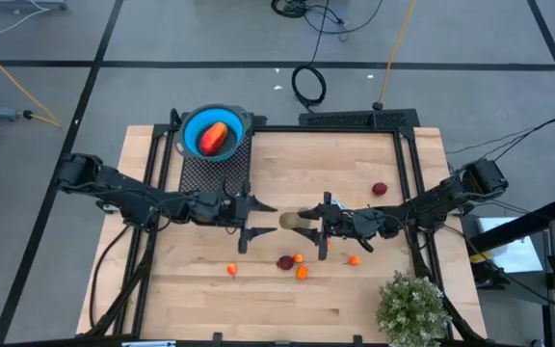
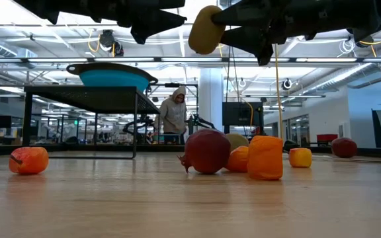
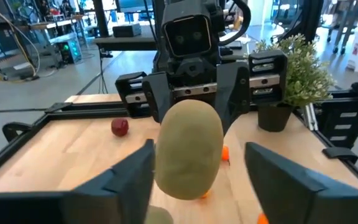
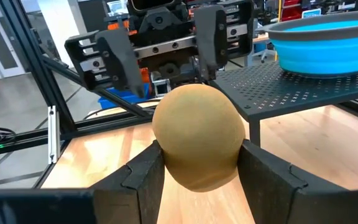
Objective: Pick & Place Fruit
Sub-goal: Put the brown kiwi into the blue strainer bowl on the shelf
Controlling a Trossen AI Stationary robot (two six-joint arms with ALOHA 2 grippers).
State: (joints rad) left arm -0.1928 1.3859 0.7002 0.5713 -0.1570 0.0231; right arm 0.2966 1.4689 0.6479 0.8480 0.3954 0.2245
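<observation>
Now mid-air handover of oval [image 4: 197, 137] above surface [image 1: 200, 289].
Clamped in right claw [image 1: 308, 219], long axis roughly upright, left claw's fingers apart either side, not gripping. Bowl [image 1: 212, 132] far left on rack, open room; small fruit [image 1: 300, 265] near, below.

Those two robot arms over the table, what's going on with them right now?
It looks like a handover in mid-air. The right pincer is shut on a brownish-green oval fruit, held above the wooden table. The left pincer faces it with its fingers open on either side of the fruit. A red-orange fruit already lies in the blue bowl; small orange fruits wait on the table.
</observation>
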